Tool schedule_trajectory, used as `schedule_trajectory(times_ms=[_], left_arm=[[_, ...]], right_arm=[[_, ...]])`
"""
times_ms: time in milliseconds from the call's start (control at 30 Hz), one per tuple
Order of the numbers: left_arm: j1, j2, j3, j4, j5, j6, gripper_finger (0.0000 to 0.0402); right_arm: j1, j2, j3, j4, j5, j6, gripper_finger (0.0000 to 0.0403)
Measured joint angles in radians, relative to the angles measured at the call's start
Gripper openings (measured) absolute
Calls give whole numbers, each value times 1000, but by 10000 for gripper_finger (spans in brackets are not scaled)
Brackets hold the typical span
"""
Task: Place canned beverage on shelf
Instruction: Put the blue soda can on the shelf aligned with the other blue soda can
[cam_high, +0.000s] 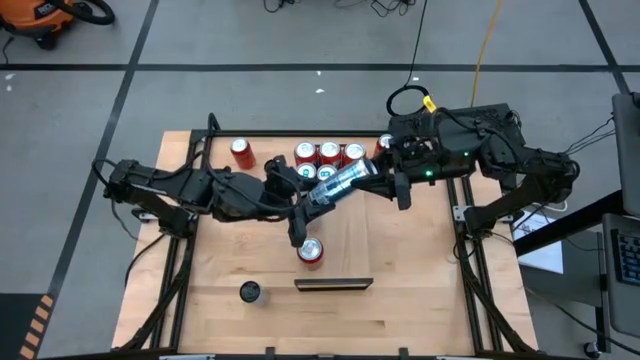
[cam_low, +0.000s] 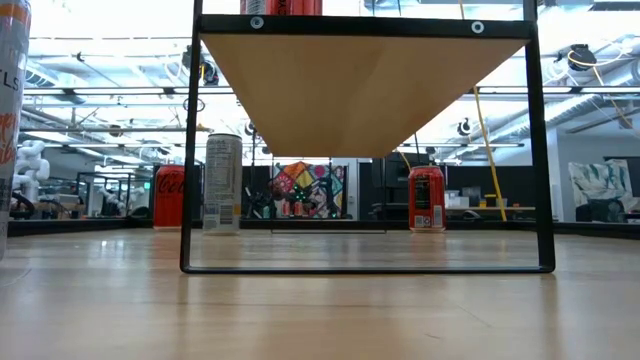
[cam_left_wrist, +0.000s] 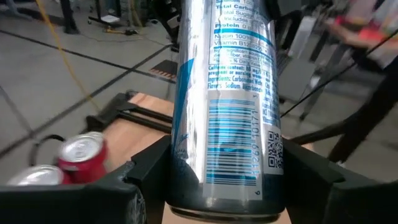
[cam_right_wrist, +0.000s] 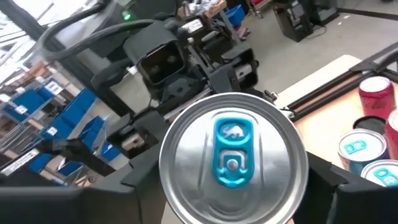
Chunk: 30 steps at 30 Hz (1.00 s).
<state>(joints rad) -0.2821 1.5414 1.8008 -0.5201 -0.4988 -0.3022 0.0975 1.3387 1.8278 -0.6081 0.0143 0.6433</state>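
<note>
Mid-handover above the worktop (cam_high: 230, 260): silver-blue can (cam_high: 338, 184) aloft and tilted, clasped low by left tool (cam_high: 305, 205), top end gripped by right tool (cam_high: 385, 172). Shelf (cam_high: 333, 285) beneath can, not yet reached; placing remains.

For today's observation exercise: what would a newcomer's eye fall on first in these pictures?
Most striking is the tall silver-and-blue drink can, held tilted in the air above the middle of the wooden tabletop, with the left gripper and the right gripper each closed on one end. Behind it, a cluster of red and silver cans stands at the far edge.
</note>
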Motion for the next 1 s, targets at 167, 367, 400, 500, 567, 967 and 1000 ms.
schedule_trajectory(times_ms=[167, 367, 400, 500, 567, 967, 1000], left_arm=[[0, -1, 0, 42, 66, -51, 235], [0, -1, 0, 103, 98, -67, 235], [0, -1, 0, 116, 97, -66, 235], [4, -1, 0, 192, 97, -66, 235], [8, -2, 0, 258, 105, -65, 235], [27, -2, 0, 574, 270, -86, 235], [30, -2, 0, 577, 291, -100, 235]], right_arm=[[0, -32, 0, -1, -20, -28, 271], [0, -82, 0, 0, -20, -62, 301], [0, -91, 0, 0, -20, -74, 304], [0, -115, 0, 2, -19, -131, 306], [0, -130, 0, 20, -19, -198, 305], [23, -109, 0, 257, 36, -290, 303], [22, -96, 0, 289, 36, -290, 305]])
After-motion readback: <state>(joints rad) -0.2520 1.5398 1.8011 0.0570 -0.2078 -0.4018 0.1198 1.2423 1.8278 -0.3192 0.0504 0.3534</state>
